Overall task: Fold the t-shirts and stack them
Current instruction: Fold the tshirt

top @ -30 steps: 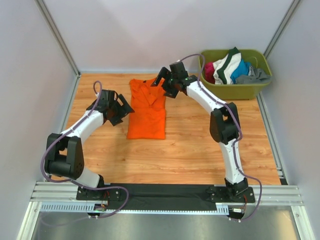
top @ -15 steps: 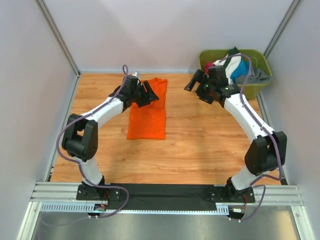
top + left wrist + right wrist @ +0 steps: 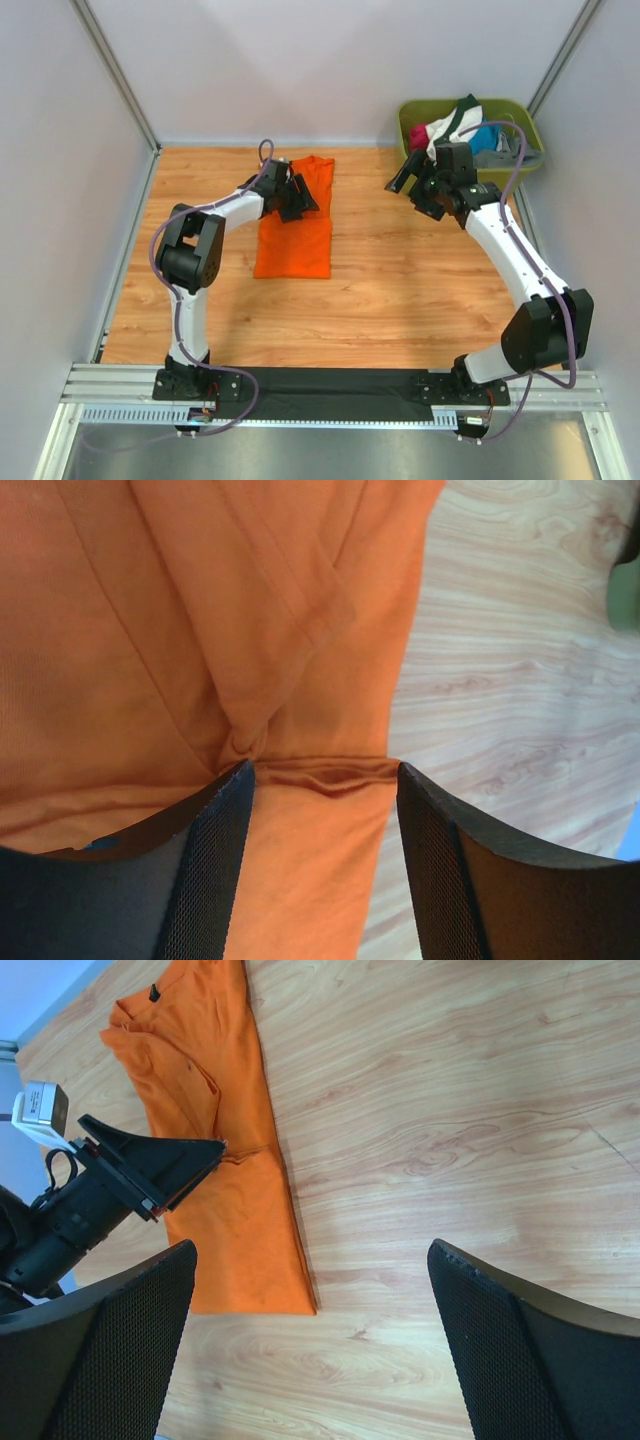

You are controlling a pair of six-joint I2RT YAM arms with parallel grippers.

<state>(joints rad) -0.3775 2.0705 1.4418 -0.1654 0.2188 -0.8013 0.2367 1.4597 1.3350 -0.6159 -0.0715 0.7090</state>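
Note:
One orange t-shirt point(image 3: 293, 242) lies flat on the wooden table, folded lengthwise into a narrow strip with its collar at the far end. My left gripper point(image 3: 297, 197) is low over its upper half. In the left wrist view the jaws point(image 3: 325, 770) stand apart, straddling the shirt's point(image 3: 200, 630) right edge at a small pucker, with bare wood showing beside the right finger point(image 3: 440, 870). My right gripper point(image 3: 408, 186) hangs open, high above bare wood to the right of the shirt point(image 3: 232, 1195); nothing is between its fingers point(image 3: 310, 1252).
An olive-green tub point(image 3: 530, 132) stands at the back right corner with several bunched garments point(image 3: 445, 130) in it, just behind my right arm. White walls close the table on three sides. The left gripper point(image 3: 150, 1165) also shows in the right wrist view.
My left arm swung from left of the shirt onto its upper half and narrowed its jaws. My right gripper left the shirt's collar area and pulled back right, toward the tub.

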